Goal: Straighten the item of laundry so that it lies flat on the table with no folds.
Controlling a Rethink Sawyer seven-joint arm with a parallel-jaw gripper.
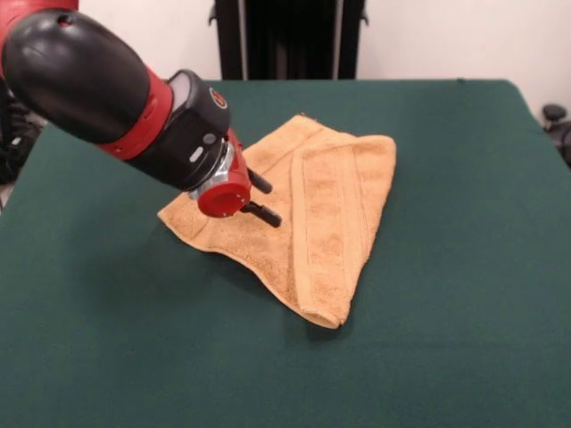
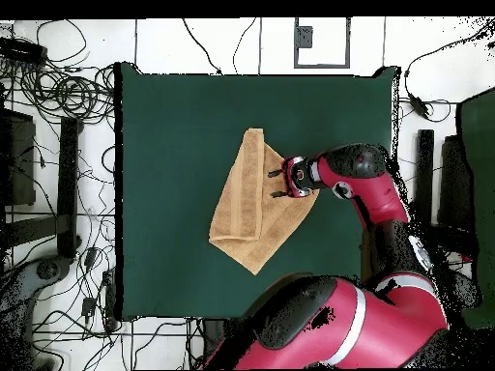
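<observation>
The golden-tan towel lies near the middle of the dark green table, folded over itself into a rough triangle, with a doubled flap running along its right side. In the overhead view the towel shows the folded strip on its left. My gripper hangs tilted over the towel's left part, its two black fingers apart with nothing between them. In the overhead view the gripper is over the towel's right edge. Whether the fingertips touch the cloth I cannot tell.
The table stretches well beyond the towel on all sides. My arm reaches in from the right of the overhead view. Cables lie on the floor beside the table. A black stand is behind the far edge.
</observation>
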